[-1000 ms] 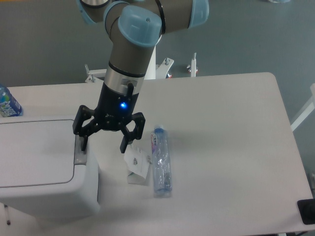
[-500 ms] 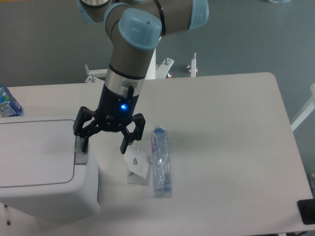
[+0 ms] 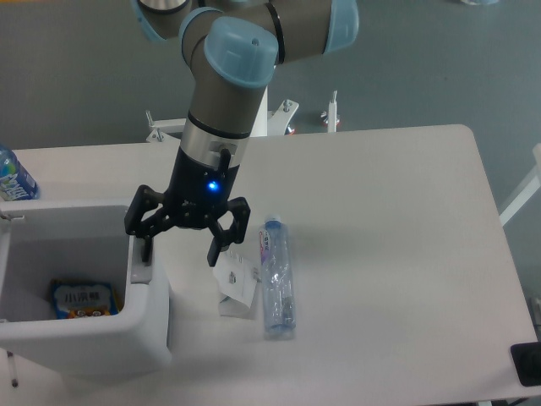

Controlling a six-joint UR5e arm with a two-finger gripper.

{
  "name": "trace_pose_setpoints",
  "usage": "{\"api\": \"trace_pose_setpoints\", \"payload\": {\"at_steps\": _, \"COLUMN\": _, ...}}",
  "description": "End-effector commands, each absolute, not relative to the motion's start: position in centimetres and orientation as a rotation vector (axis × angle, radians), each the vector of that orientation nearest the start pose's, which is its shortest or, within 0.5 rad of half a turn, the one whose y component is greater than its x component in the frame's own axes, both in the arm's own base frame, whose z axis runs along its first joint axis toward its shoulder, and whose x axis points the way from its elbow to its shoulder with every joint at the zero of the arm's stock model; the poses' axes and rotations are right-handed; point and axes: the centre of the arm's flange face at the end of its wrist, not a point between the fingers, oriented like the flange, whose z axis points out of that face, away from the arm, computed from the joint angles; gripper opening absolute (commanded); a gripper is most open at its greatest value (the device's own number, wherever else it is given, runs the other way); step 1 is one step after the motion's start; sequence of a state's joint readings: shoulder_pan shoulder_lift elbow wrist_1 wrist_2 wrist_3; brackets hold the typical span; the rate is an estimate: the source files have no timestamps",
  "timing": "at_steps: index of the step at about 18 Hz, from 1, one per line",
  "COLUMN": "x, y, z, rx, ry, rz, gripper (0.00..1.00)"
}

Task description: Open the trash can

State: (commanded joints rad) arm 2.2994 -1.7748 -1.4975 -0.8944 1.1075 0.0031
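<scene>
The black two-finger claw (image 3: 183,248) hangs with its fingers spread wide and nothing between them. Its left-hand finger tip (image 3: 144,250) comes down right at the grey rectangular push tab (image 3: 138,271) on the right-hand rim of the large white boxy plastic trash can (image 3: 93,342); whether it is pressing or just touching I cannot tell from here. The other finger stands off over the table (image 3: 389,254), clear of the bin.

The bin sits at the table's left front corner, directly beside and below the claw. Its top is open: I can look straight down into it and see a blue and yellow snack packet (image 3: 83,299) lying on the bottom. The lid itself I cannot make out.

So the opening looks done, or all but done. What's called for next, I'd say, is a straight lift off the tab without dragging the rim.

Just right of the claw lie a small white paper carton (image 3: 236,286) and a clear plastic bottle (image 3: 277,277) on its side. Another bottle with a blue label (image 3: 14,178) peeks in at the far left.
</scene>
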Motion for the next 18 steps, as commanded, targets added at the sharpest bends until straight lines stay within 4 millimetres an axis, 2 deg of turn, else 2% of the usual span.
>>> {"api": "trace_pose_setpoints", "payload": {"at_steps": 3, "x": -29.3, "y": 56.6, "z": 53.6, "rx": -2.315, "ry": -0.741, "rz": -0.167, "gripper": 1.00}}
{"api": "trace_pose_setpoints", "payload": {"at_steps": 6, "x": -32.2, "y": 54.9, "z": 55.5, "rx": -2.299, "ry": -0.823, "rz": 0.042, "gripper": 1.00}}
{"api": "trace_pose_setpoints", "payload": {"at_steps": 9, "x": -35.6, "y": 52.4, "z": 57.1, "rx": -2.268, "ry": -0.875, "rz": 0.152, "gripper": 1.00}}
{"api": "trace_pose_setpoints", "payload": {"at_steps": 12, "x": -38.5, "y": 49.6, "z": 58.1, "rx": -2.291, "ry": -0.837, "rz": 0.290, "gripper": 1.00}}
{"api": "trace_pose_setpoints", "payload": {"at_steps": 18, "x": -44.1, "y": 43.7, "z": 57.6, "rx": -2.405, "ry": -0.785, "rz": 0.497, "gripper": 1.00}}
